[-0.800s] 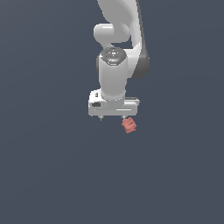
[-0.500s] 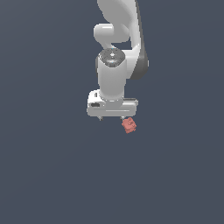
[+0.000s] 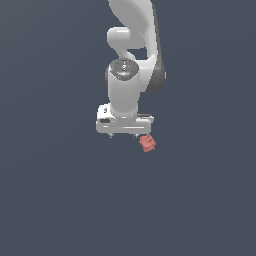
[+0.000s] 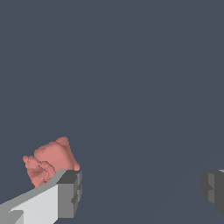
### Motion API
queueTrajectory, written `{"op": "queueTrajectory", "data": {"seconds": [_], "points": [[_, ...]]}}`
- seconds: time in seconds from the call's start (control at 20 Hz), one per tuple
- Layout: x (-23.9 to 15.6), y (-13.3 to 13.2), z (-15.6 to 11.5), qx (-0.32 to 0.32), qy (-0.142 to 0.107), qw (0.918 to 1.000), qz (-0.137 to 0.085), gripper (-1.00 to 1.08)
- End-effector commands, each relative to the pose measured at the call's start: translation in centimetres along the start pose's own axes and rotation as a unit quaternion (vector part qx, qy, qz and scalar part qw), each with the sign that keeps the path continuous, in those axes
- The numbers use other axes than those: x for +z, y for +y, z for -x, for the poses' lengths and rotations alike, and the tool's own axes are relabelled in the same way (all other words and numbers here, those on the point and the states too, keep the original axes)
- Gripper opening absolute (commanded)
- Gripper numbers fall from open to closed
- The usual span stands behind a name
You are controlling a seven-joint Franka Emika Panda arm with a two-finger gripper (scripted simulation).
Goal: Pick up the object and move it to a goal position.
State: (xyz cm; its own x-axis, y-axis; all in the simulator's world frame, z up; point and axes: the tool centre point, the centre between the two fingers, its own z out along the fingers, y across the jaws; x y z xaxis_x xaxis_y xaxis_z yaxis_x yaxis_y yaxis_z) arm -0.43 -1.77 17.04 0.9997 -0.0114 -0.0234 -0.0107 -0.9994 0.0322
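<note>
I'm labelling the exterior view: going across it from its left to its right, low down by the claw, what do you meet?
Bare dark floor → white claw, fingers spread apart → small salmon-red object, at the claw's right end in this view, outside its fingers → bare floor again.

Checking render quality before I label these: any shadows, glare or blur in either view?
Exterior view: flat even light, no cast shadows, sharp; soft shading on the white robot gripper. Wrist view: no glare or blur; the small salmon-red lumpy block shows gentle surface shading.
</note>
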Motion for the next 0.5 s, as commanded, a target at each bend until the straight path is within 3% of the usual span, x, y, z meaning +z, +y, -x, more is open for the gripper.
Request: {"op": "queueTrajectory", "data": {"seconds": [0.0,0.45], "points": [[0.3,-0.6,0.1,-0.009,0.0,1.0,0.0,1.0],[3.7,-6.3,1.9,-0.102,0.007,0.9947,-0.006,1.0]]}}
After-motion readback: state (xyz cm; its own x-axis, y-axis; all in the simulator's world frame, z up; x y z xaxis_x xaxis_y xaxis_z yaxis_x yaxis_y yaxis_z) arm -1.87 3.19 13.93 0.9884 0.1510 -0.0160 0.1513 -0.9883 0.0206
